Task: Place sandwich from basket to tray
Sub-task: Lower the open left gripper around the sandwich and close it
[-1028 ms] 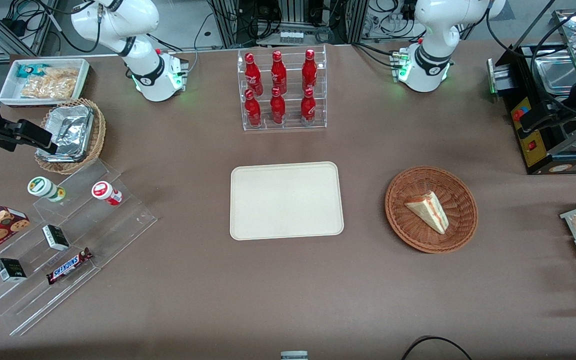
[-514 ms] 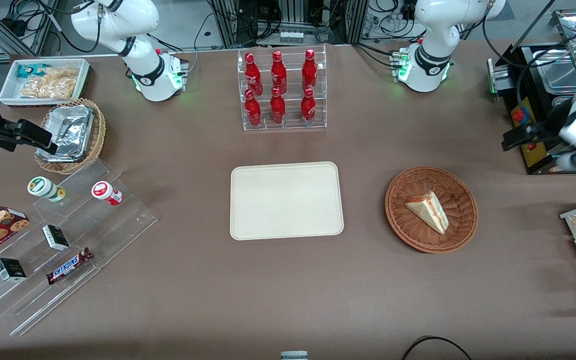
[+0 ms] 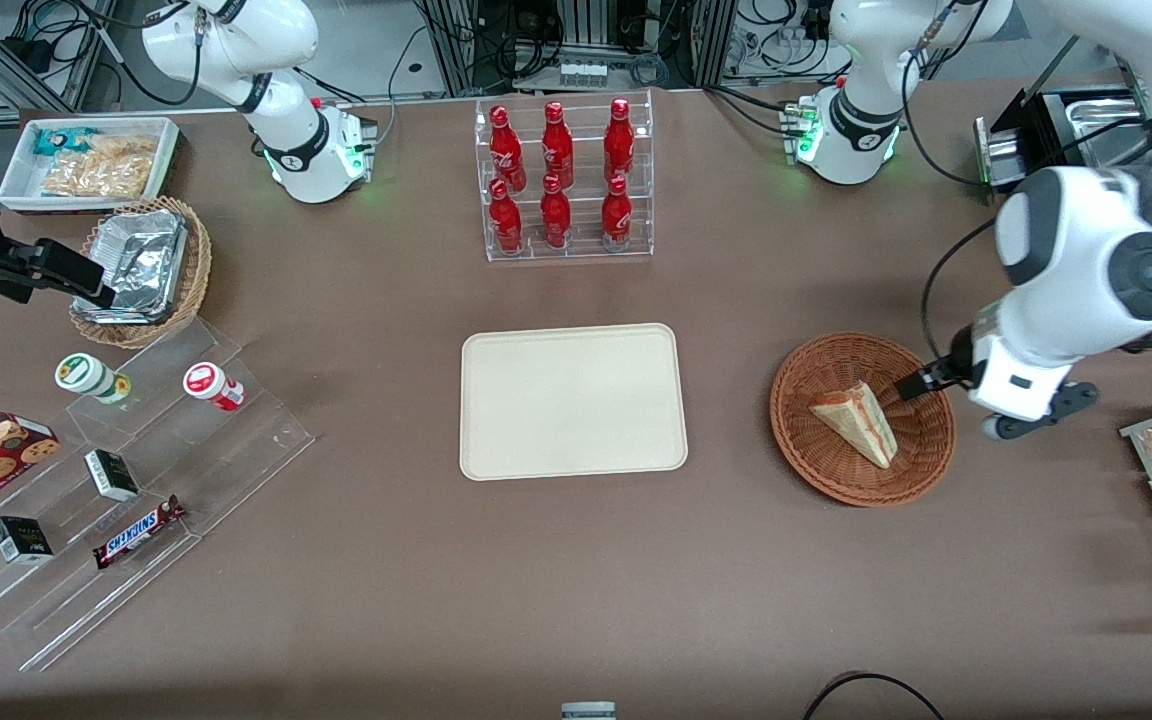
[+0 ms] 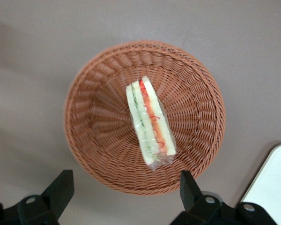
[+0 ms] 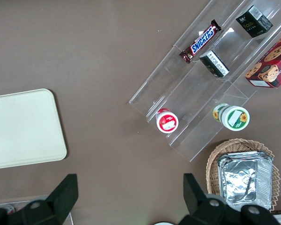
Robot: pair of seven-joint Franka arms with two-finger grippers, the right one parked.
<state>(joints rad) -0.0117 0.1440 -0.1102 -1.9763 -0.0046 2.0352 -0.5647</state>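
the sandwich lies on its side in the basket, wrapped in clear film, its filling stripe showing in the wrist view. the tool hangs above the basket's rim at the working arm's end of the worktop, released, fingers spread wide and holding nothing. to grasp well, i'd centre over the wedge's thick middle, turn the wrist so the pads close across the bread faces, then descend gently; the film looks slippery and the bread soft. the tray waits bare, well apart toward the parked arm.
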